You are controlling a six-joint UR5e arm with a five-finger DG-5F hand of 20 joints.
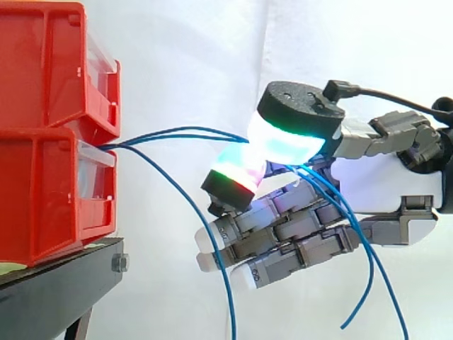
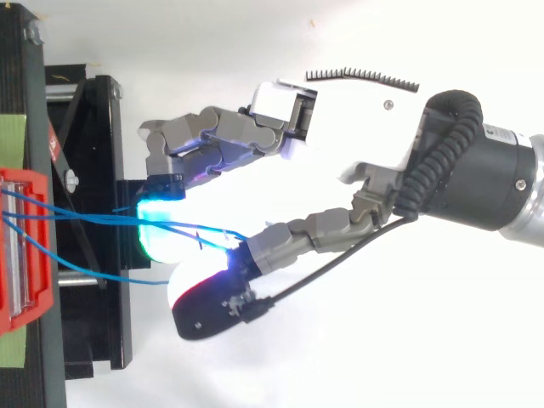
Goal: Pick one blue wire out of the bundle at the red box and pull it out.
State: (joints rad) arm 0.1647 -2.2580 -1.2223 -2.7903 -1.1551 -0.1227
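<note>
Level hand (image 1: 375, 180), fingertips (image 1: 290, 138) pinched together

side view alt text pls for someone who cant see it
A robot hand, reaching in from the right, pinches blue wires between its glowing pads. The wires run left into the gap between two stacked red bins on a black stand; a loose blue wire hangs from the bins.

The red bins (image 1: 42, 134) are cut off by the left edge, and the ends of the blue wires (image 1: 177, 132) are hidden where they go in. Two wires run off the bottom edge. Where the fingers (image 1: 287, 142) pinch, the glow hides how many wires are held. The hand (image 1: 382, 177) is cut off at the right edge.
</note>
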